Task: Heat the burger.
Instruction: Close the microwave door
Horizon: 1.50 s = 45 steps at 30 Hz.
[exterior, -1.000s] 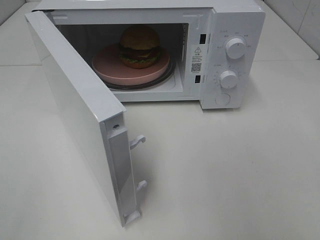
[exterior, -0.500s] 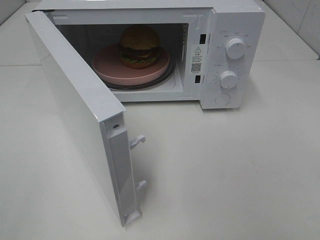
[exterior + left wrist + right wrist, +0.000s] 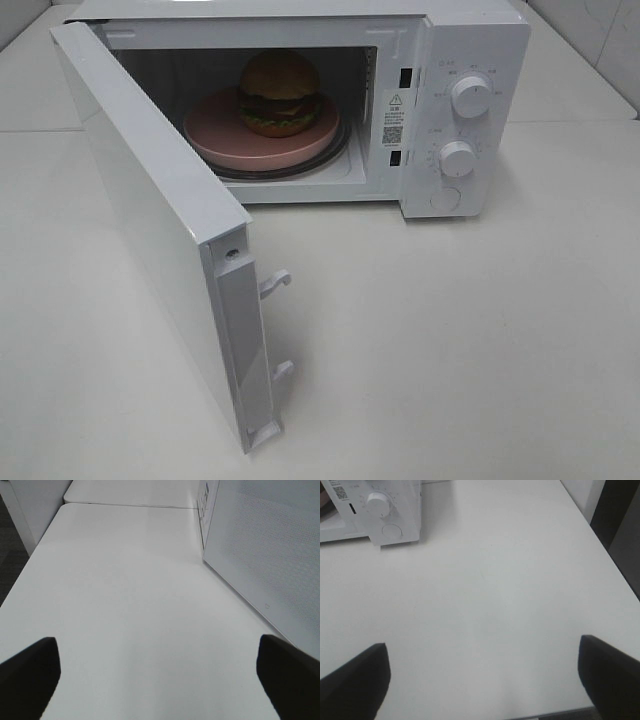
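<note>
Burger (image 3: 279, 92) upright on pink plate (image 3: 215, 135), inside microwave (image 3: 480, 40), toward back of cavity. Door (image 3: 150, 220) swung wide open to left, latch hooks facing out. Two knobs (image 3: 470, 95) on panel right of cavity.

Left claw (image 3: 159, 672): fingers wide apart, holding nothing, over bare bench (image 3: 125, 595), beside outer face of door. Right claw (image 3: 482, 677): fingers wide apart, holding nothing, over bench out in front of knob panel. Both claws well apart from burger; neither touches microwave.
</note>
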Motion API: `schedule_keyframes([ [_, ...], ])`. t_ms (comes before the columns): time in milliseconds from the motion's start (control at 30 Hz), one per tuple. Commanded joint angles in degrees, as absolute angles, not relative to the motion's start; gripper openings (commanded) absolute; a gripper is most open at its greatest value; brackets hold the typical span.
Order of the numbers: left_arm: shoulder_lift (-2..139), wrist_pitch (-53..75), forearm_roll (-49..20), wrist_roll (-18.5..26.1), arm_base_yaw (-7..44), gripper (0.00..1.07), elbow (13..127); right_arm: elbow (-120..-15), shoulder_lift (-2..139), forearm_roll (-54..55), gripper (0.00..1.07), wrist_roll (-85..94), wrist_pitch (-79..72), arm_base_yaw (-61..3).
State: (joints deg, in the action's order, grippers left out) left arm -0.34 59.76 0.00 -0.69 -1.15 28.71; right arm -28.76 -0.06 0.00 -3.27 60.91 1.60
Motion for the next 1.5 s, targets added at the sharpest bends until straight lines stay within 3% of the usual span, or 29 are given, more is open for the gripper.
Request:
schedule_keyframes([
  [33,-1.2,59.3,-0.52,-0.86,-1.15,1.02,28.59,-28.71,-1.43,0.52,0.98,-2.18,60.45,1.95],
  [1500,-1.15,59.3,-0.52,-0.86,-1.15,1.02,28.59,-28.71,-1.49,4.53,0.98,-1.38,60.39,1.95],
])
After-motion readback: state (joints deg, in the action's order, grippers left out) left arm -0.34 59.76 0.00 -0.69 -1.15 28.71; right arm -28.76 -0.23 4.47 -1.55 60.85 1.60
